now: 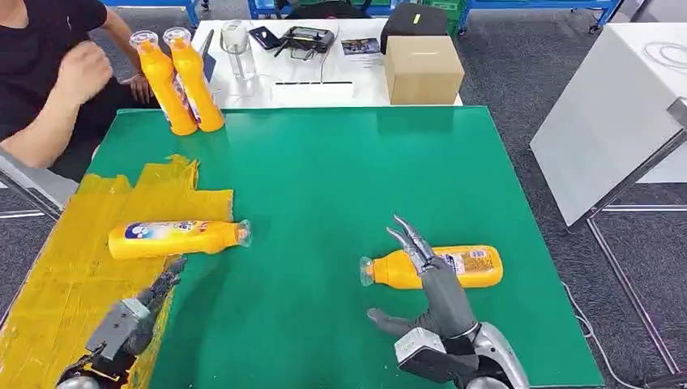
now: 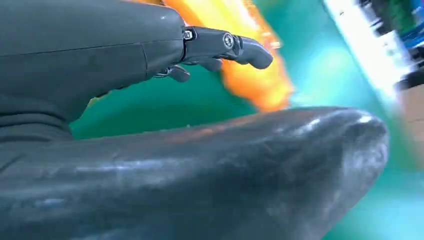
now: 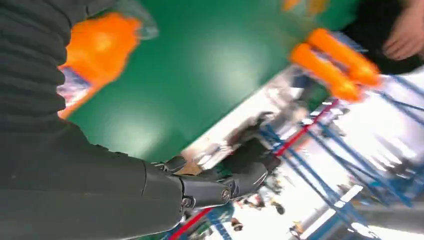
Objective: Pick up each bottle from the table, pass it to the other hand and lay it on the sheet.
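One orange bottle lies on its side on the green table, cap toward the left. My right hand hovers just in front of and over it, fingers spread, holding nothing; the same bottle appears blurred in the right wrist view. A second orange bottle lies on the yellow sheet at the left. My left hand is just below it, fingers apart and empty. Two more orange bottles stand upright at the table's far left corner.
A person in black sits at the far left beside the standing bottles. Behind the green table a white table carries a cardboard box, a clear jug and small devices. A white panel stands to the right.
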Tool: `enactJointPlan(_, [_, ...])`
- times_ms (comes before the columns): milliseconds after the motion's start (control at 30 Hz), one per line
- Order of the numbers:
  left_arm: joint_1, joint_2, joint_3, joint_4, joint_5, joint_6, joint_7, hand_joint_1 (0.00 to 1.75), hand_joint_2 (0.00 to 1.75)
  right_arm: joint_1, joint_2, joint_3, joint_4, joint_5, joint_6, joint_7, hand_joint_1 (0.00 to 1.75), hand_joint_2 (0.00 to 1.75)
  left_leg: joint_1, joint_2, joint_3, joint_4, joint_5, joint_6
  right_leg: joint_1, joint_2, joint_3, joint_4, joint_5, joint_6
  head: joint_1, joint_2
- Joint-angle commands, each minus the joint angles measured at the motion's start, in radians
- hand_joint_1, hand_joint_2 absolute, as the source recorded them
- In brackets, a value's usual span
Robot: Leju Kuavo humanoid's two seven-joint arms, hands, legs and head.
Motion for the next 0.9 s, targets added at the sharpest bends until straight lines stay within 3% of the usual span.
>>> enactJointPlan(33, [0.048, -0.152, 0.086, -0.206, 0.193, -0.044, 0.051, 0.00, 0.00, 0.180, -0.162, -0.088, -0.041, 0.149, -0.070, 0.155, 0.00, 1.75, 0.000, -0.002, -0.002, 0.000, -0.001, 0.001, 0.000, -0.001, 0.000, -0.001, -0.001, 0.001, 0.000, 0.000])
enactJointPlan(433, [0.026, -0.134, 0.049, -0.188, 0.216, -0.044, 0.046, 0.00, 0.00, 0.218, -0.229, -0.264, 0.044, 0.139, 0.010, 0.264, 0.00, 1.75, -0.002, -0.001, -0.002, 0.000, 0.000, 0.001, -0.001, 0.000, -0.002, -0.002, 0.000, 0.000, 0.000, 0.000])
enactJointPlan(700, [0.006, -0.122, 0.006, -0.178, 0.227, -0.036, 0.063, 0.00, 0.00, 0.080, -0.180, -0.270, 0.172, 0.184, 0.058, 0.254, 0.00, 1.75, -0.001, 0.003, -0.001, -0.002, 0.000, 0.001, 0.000, 0.004, -0.002, -0.003, 0.002, 0.000, 0.000, 0.000])
enactJointPlan(900, [0.006, -0.118, 0.004, -0.178, 0.227, -0.035, 0.063, 0.00, 0.00, 0.070, -0.174, -0.272, 0.178, 0.195, 0.059, 0.259, 0.00, 1.75, -0.001, 0.003, 0.000, -0.002, 0.000, 0.001, 0.000, 0.004, -0.001, -0.003, 0.002, 0.000, 0.000, 0.000])
